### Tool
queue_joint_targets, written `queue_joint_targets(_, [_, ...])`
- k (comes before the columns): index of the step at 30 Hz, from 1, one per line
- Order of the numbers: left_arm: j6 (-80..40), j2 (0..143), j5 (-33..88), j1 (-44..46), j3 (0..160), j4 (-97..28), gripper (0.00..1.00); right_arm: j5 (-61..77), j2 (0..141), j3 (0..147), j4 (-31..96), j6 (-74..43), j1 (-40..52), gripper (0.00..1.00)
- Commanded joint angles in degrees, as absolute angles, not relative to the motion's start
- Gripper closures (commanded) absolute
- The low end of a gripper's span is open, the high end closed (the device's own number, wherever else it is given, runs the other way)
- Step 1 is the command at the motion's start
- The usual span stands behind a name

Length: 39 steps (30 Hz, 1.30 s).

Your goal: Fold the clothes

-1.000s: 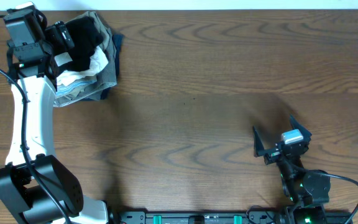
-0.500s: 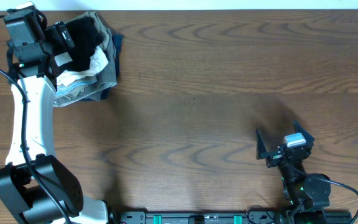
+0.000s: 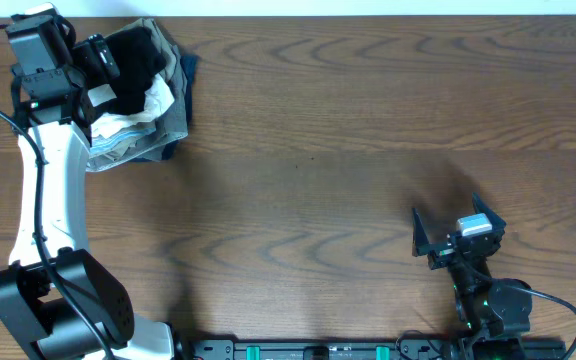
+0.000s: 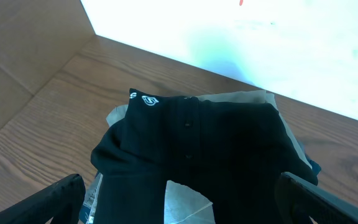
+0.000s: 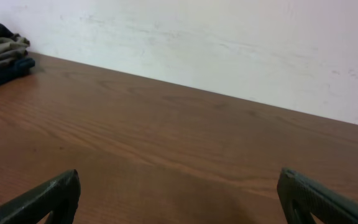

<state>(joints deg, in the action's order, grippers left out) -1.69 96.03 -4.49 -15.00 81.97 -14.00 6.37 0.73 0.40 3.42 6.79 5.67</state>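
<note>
Drawn back a touch toward the near edge of the counter (image 3: 318,150) since a second ago: right tool (image 3: 446,208). No change on the left side, nor in the pile.

Black garment (image 4: 197,143) heaped on top of a stack of folded pale and grey clothes (image 3: 133,140) at the far left corner of the counter, crumpled, not yet spread. Small white logo (image 4: 148,99) showing near its far edge. Pale patch at the near side, label or lower garment — hard to tell.

Likely soft, light and limp: will sag and drape from any hold, drag its folds along, and perhaps tug the stack beneath. No stiffness to push against, nothing fragile. Best taken by a pinch on a raised ridge or an outer hem, lifted clear of the stack, then carried to the bare wood in the middle for spreading. Better two holds well apart along one hem than one in the middle bunch.

Left tool (image 4: 179,190) poised right over the black garment, fingers (image 4: 61,196) spread wide to either side, gripping nothing — contact with the cloth not clear from the wrist view. Right tool also spread wide, empty, low over bare wood, well apart from the pile.
</note>
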Motion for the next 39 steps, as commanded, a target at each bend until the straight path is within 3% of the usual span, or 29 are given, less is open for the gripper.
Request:
queue_joint_targets(1, [-2.3, 96.2, -4.5, -15.4, 82.0, -14.2, 0.02, 5.8, 0.3, 0.3, 3.7, 7.4, 5.3, 0.01])
queue_joint_targets(23, [-2.2, 94.9, -4.5, -15.5, 81.9, -15.1, 0.02, 5.8, 0.3, 0.3, 3.7, 7.4, 5.3, 0.01])
queue_joint_targets(32, [-2.3, 82.8, -1.1, -15.0, 80.0, -27.4, 0.02, 5.8, 0.3, 0.3, 3.7, 7.4, 5.3, 0.01])
queue_joint_targets(39, [-2.3, 70.8, 3.8, -12.7, 66.2, -19.0, 0.02, 5.8, 0.3, 0.3, 3.7, 7.4, 5.3, 0.01])
